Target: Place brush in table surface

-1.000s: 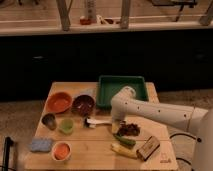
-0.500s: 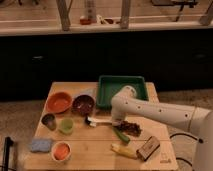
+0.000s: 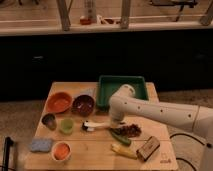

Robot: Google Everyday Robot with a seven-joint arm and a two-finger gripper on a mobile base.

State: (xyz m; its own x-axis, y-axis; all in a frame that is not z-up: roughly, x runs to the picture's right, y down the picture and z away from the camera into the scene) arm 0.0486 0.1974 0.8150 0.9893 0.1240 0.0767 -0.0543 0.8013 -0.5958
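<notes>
The brush (image 3: 96, 125) has a white handle and a small dark head that points left. It lies level, just above or on the wooden table surface (image 3: 95, 152), right of the green cup. My gripper (image 3: 115, 123) is at the right end of the handle and is shut on it. The white arm (image 3: 160, 112) reaches in from the right. Whether the brush touches the table is unclear.
A green tray (image 3: 122, 80) stands behind the gripper. An orange bowl (image 3: 59, 102), a brown bowl (image 3: 83, 105), a grey cup (image 3: 49, 121) and a green cup (image 3: 66, 125) stand to the left. A blue sponge (image 3: 41, 145) and an orange cup (image 3: 61, 151) are front left. A green chili (image 3: 120, 137), a yellow item (image 3: 122, 150) and a brown box (image 3: 148, 148) are front right.
The gripper and the brush have shifted slightly, the gripper upwards. The green chili has also shifted slightly. Everything else has stayed in place.
</notes>
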